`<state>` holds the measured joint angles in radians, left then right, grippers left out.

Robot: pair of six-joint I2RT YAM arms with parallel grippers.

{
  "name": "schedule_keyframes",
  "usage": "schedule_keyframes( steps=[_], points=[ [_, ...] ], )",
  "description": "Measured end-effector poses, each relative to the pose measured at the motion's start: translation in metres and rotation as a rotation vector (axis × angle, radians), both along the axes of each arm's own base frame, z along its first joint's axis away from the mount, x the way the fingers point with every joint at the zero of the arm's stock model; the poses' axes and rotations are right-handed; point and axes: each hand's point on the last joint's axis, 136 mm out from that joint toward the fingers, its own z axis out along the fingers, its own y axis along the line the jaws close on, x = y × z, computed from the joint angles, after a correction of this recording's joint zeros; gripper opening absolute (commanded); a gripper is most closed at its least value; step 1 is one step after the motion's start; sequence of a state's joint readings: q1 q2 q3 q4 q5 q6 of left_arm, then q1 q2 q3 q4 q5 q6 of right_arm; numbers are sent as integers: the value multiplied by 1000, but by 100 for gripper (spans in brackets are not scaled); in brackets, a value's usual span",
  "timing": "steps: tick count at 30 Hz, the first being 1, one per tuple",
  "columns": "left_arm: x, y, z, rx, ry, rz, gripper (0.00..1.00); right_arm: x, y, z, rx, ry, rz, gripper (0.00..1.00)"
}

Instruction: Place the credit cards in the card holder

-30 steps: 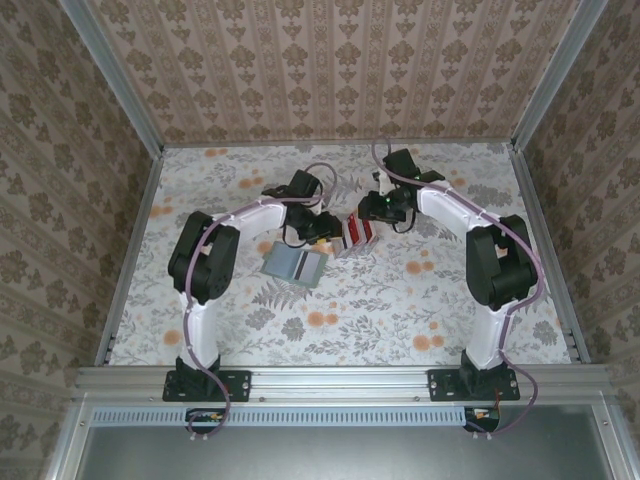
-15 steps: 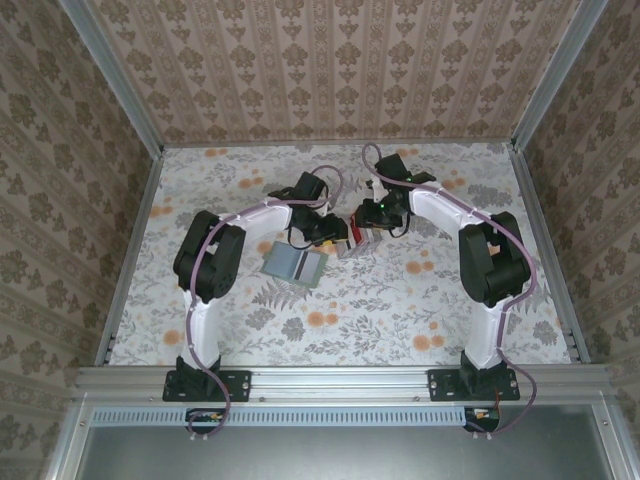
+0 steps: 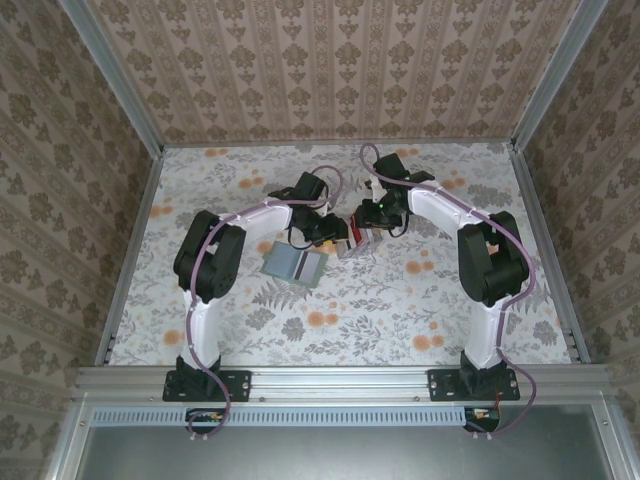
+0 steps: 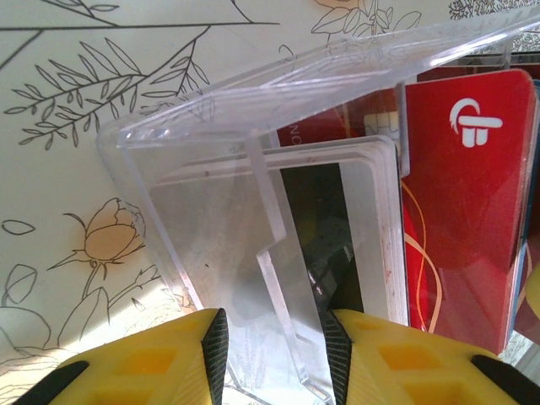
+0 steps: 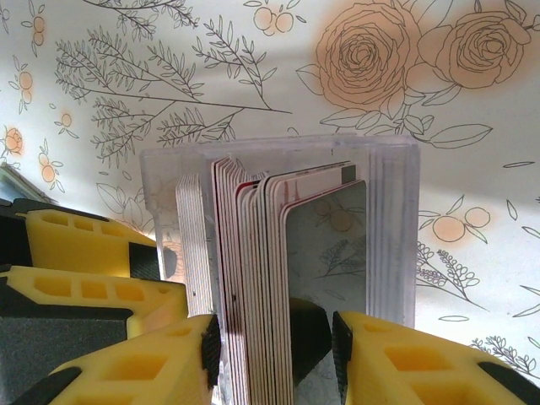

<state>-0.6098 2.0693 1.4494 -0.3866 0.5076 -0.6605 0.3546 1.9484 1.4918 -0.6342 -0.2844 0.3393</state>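
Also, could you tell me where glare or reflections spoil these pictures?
Left wrist: the clear plastic case glints and hazes what lies behind it. Right wrist: the frontmost of the credit cards mirrors the floral table. Top external: evenly lit.

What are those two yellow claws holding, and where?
The left gripper stands part open at the side of the clear case; the right gripper is still part open around the credit cards at their near edge.

The clear case (image 4: pixel 211 169) is transparent hard plastic, glossy, with light catching along its edges. The credit cards (image 4: pixel 468 211) in it are smooth, shiny plastic, and the red one is printed in white. The left gripper (image 4: pixel 274 350) has pads (image 4: pixel 143 367) of matt yellow moulded material, edged with ribbed black. The tabletop (image 4: pixel 67 211) is a smooth printed floral sheet with a low sheen.
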Motion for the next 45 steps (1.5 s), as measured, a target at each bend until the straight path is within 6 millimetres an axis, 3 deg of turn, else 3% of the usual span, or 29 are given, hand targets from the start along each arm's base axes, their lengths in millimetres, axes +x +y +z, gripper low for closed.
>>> schedule_keyframes(
  steps=[11, 20, 32, 39, 43, 45],
  points=[
    [0, 0, 0, -2, 0, -1, 40, 0, 0, 1, 0, 0, -1, 39],
    [0, 0, 0, -2, 0, -1, 40, 0, 0, 14, 10, -29, -1, 37],
    [0, 0, 0, -2, 1, -1, 40, 0, -4, 13, -13, -28, -8, 27],
    [0, -1, 0, -2, 0, -1, 40, 0, -10, 14, -29, -32, -14, 13],
    [0, 0, 0, -2, 0, -1, 40, 5, -18, 18, -44, -53, -25, 0],
    [0, 0, 0, -2, 0, -1, 40, 7, -23, 18, -46, -53, -36, 0]
  ],
)
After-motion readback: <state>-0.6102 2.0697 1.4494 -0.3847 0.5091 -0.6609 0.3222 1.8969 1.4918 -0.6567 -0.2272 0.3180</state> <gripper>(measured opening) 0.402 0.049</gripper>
